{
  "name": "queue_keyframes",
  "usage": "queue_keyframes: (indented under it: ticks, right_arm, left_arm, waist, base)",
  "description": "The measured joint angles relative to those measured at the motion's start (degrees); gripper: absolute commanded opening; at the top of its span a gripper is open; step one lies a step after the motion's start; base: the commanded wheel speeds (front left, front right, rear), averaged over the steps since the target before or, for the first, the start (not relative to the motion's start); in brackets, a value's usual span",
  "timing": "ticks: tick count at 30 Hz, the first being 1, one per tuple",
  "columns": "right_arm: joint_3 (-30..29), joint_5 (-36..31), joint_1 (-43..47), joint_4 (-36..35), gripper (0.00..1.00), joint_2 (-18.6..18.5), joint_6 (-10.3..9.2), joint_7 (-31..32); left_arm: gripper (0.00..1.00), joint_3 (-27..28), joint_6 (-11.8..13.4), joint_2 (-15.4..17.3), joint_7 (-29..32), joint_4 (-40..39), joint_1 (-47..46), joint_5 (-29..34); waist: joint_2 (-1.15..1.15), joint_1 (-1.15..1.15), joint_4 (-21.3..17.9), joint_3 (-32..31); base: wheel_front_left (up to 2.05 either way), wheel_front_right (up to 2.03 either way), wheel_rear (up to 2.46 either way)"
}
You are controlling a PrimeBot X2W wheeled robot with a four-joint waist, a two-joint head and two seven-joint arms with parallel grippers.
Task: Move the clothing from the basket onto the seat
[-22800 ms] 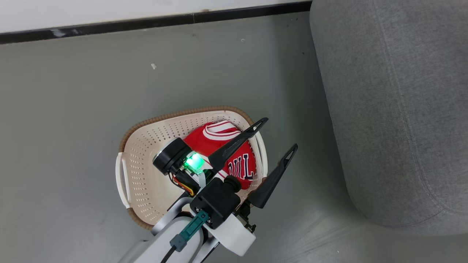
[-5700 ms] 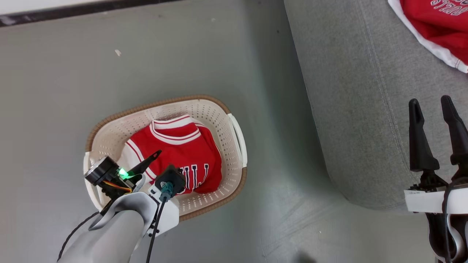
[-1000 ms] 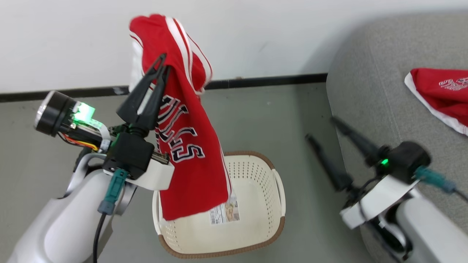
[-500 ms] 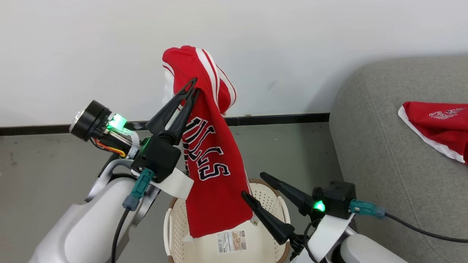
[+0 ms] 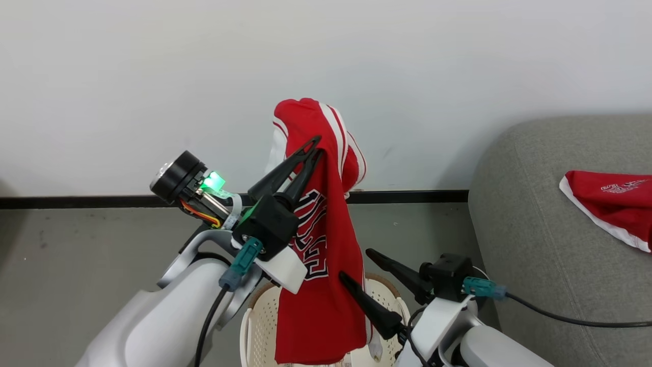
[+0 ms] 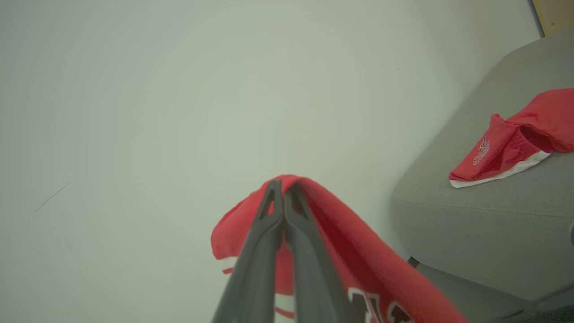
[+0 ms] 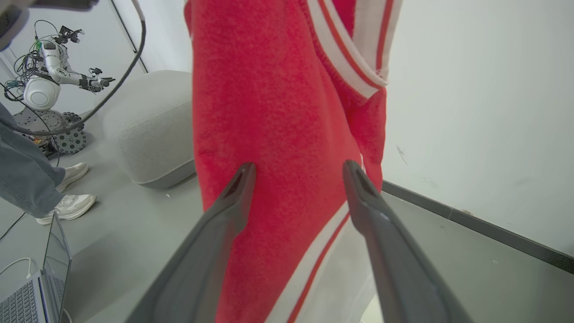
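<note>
My left gripper [image 5: 317, 145] is shut on the red jersey [image 5: 321, 285], which hangs from it with its navy letters showing, high above the cream basket [image 5: 257, 331]. In the left wrist view the closed gripper [image 6: 282, 188] pinches the jersey [image 6: 341, 242] at its top fold. My right gripper [image 5: 356, 265] is open beside the hanging cloth; in the right wrist view the gripper [image 7: 298, 172] frames the jersey [image 7: 269, 134] just ahead, without touching it. The second red garment [image 5: 611, 206] lies on the grey sofa [image 5: 535, 265] at the right.
A white wall [image 5: 153, 76] with a black baseboard [image 5: 76, 201] stands behind. In the right wrist view a grey pouf [image 7: 148, 125], a person's legs and shoes [image 7: 63, 193], a laptop [image 7: 40, 278] and another robot [image 7: 45, 85] are on the floor.
The camera tilted up. The left gripper lifted the jersey up, out of the basket. The right gripper stays open near the jersey's lower part.
</note>
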Motion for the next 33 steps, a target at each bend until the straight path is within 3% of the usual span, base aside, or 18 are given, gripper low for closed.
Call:
queue_keyframes:
  ticks: [6, 13, 23, 33]
  right_arm:
    - [1.3, 0.5, -0.2, -0.4, 1.0, 2.5, 0.0, 0.0]
    - [1.0, 1.0, -0.1, -2.2, 1.0, 2.2, -0.01, 0.0]
    - [4.0, 0.6, 0.1, -4.0, 1.0, 3.0, 0.0, 0.0]
    - [-1.4, -4.0, 1.0, -1.8, 1.0, 3.6, 0.0, 0.0]
  left_arm:
    - [0.0, -1.4, -0.6, -1.4, 1.7, 0.0, -0.4, -0.2]
    - [0.0, -1.7, -1.0, -1.8, 3.0, 0.9, -1.0, -0.3]
    - [0.0, -0.3, 0.1, -1.2, 5.8, 3.8, -1.0, -0.4]
    - [0.0, -0.9, 0.6, -2.2, 7.9, 4.3, -1.5, -0.2]
  waist:
    - [0.0, 0.0, 1.6, -1.2]
    - [0.0, 0.0, 3.0, -2.3]
    - [0.0, 0.0, 2.1, -2.8]
    - [0.0, 0.0, 0.7, -2.5]
  base:
    - [0.0, 0.0, 0.0]
    - [0.0, 0.0, 0.0]
    - [0.0, 0.0, 0.0]
    - [0.0, 0.0, 0.0]
